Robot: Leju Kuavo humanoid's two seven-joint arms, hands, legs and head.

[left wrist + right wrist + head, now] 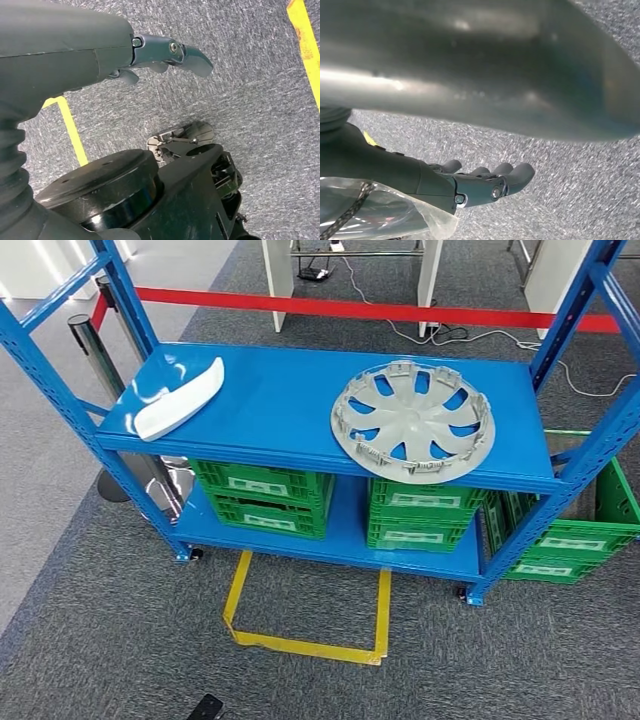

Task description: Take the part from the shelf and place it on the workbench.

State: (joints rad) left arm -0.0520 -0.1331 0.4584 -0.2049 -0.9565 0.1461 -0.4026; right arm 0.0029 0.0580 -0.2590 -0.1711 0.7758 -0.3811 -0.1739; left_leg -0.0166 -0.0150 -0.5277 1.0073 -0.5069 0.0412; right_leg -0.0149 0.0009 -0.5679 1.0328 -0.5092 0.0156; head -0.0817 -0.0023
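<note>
Nearest in the head view lay a small dark object (pixel 204 707) on the grey carpet, and just beyond it a yellow tape square (pixel 309 612) marked the floor in front of the blue shelf (pixel 279 405). On the shelf's upper deck sat two candidate parts: a white curved panel (pixel 180 399) at the left end, its long axis running from near left to far right, and a silver wheel cover (pixel 413 420) lying flat toward the right. Green crates (pixel 264 497) filled the lower deck, and a red barrier tape (pixel 362 310) ran behind. Which of the two was the part meant I could not tell; the panel lay on the left arm's side, the wheel cover on the right arm's. In the left wrist view the left hand (pixel 162 55) hung over carpet, fingers loosely extended and holding nothing, the shelf well apart from it and ahead. In the right wrist view the right hand (pixel 486 182) likewise hung by the robot's side, fingers nearly straight, close together and empty, above the carpet. Judged from this, either reach would have to go forward and up to the deck.
</note>
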